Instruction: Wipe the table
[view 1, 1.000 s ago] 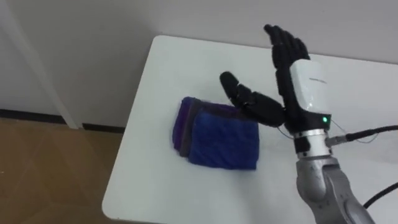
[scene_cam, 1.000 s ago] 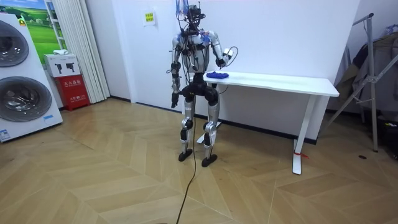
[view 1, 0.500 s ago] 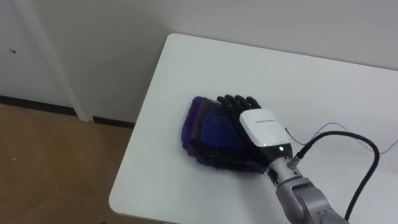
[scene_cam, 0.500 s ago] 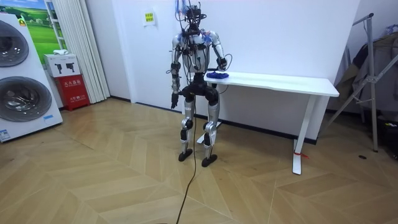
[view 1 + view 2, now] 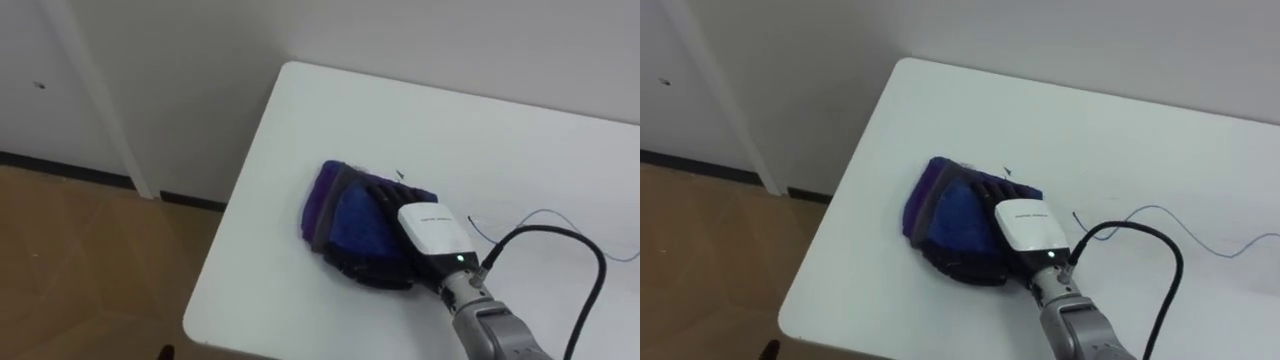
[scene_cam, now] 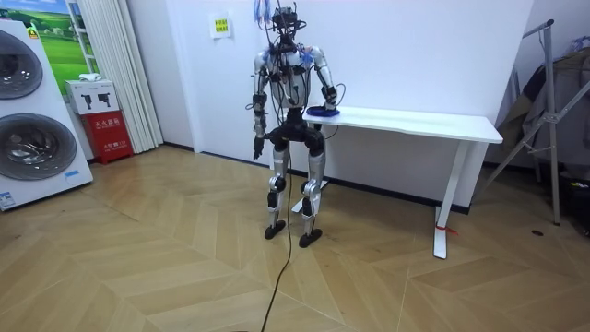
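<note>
Folded blue-and-purple fabric cloth (image 5: 342, 218), on white rectangular table (image 5: 330, 110) toward 8 o'clock; right hand (image 5: 432, 230) from 5 o'clock pressing it flat, fingers extended

Two stacked washers (image 6: 28, 138) at the room view's left edge, round doors facing the room. Green poster (image 6: 41, 14) above them. Just beside them, a red cabinet (image 6: 111, 136) with a white box (image 6: 90, 95) on top, in front of a pale curtain (image 6: 109, 55). Small notice (image 6: 221, 26) high on the white wall (image 6: 415, 46). Herringbone wood floor (image 6: 138, 258), with dark skirting (image 5: 60, 170) along the wall's foot. Metal stand (image 6: 551, 111) at the room view's right edge.
</note>
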